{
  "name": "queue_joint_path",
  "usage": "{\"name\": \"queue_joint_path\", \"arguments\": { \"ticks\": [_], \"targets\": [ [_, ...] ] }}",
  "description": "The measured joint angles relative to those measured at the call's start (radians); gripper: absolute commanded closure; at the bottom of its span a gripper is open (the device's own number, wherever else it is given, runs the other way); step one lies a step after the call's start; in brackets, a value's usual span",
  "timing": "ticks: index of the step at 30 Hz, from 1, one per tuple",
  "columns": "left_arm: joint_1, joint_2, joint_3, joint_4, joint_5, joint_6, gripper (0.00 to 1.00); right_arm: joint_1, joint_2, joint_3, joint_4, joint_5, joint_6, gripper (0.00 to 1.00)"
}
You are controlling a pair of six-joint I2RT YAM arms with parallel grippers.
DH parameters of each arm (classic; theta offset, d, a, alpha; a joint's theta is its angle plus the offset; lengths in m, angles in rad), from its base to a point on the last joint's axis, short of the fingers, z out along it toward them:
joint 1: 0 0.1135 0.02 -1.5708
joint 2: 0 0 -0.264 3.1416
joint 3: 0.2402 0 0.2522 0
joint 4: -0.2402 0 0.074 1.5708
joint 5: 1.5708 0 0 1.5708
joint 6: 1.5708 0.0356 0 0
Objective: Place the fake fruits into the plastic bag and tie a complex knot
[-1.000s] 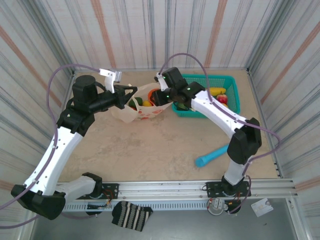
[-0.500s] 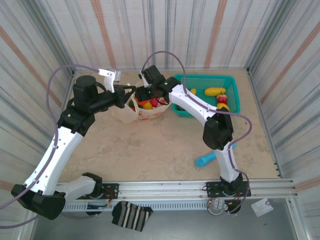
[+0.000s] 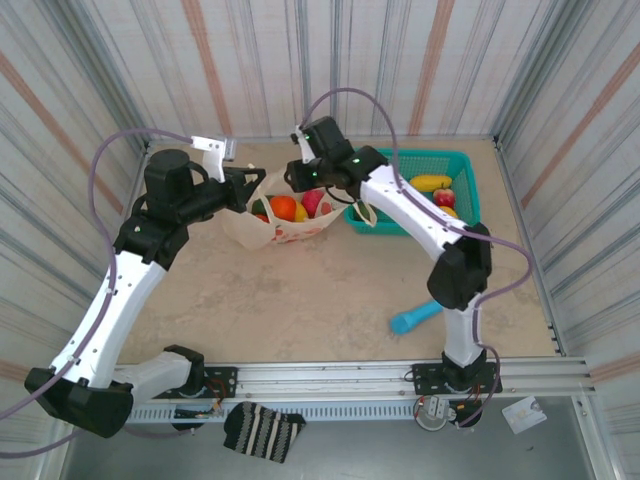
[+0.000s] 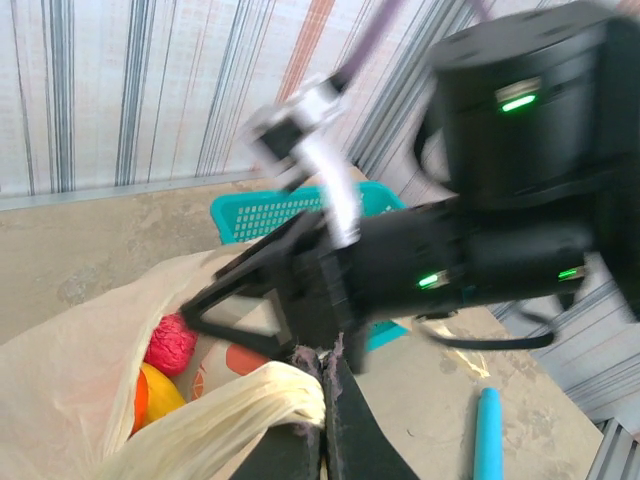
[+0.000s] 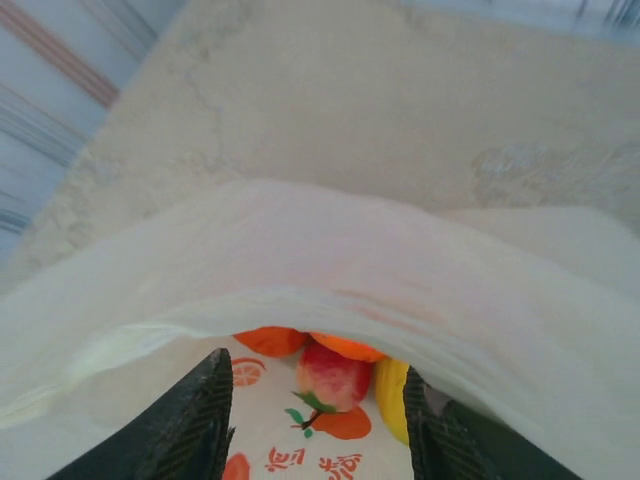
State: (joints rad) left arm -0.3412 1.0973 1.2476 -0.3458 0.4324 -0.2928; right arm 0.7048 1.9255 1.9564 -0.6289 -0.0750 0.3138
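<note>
left gripper point(image 4: 325, 370) pinched closed on the rim of the bag point(image 4: 60, 370); right gripper point(image 5: 315, 385) half open, empty, over its mouth.
bag stands just left of the basket point(image 3: 465, 160), mouth up, long axis left to right, fruits point(image 3: 284, 208) inside.

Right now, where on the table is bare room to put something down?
The wide patch of table between the bag, the front rail and the blue stick is free. The back is crowded: bag, basket, left tool, right tool.
</note>
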Motion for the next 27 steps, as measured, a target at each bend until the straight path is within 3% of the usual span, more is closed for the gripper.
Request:
{"name": "queue_joint_path", "arguments": {
  "ticks": [8, 13, 18, 27],
  "targets": [
    [0.000, 0.000, 0.000, -0.002, 0.000, 0.000, 1.00, -0.070, -0.438, -0.326, 0.130, 0.084, 0.048, 0.60],
    [0.002, 0.000, -0.011, 0.000, 0.003, -0.003, 1.00, -0.217, -0.649, -0.564, 0.165, 0.145, 0.136, 0.54],
    [0.002, 0.000, -0.016, 0.000, 0.008, -0.011, 1.00, -0.375, -0.737, -0.742, 0.110, 0.179, 0.271, 0.52],
    [0.002, 0.000, -0.018, 0.006, 0.021, -0.026, 1.00, -0.444, -0.695, -0.920, -0.111, 0.248, 0.610, 0.58]
  ]
}}
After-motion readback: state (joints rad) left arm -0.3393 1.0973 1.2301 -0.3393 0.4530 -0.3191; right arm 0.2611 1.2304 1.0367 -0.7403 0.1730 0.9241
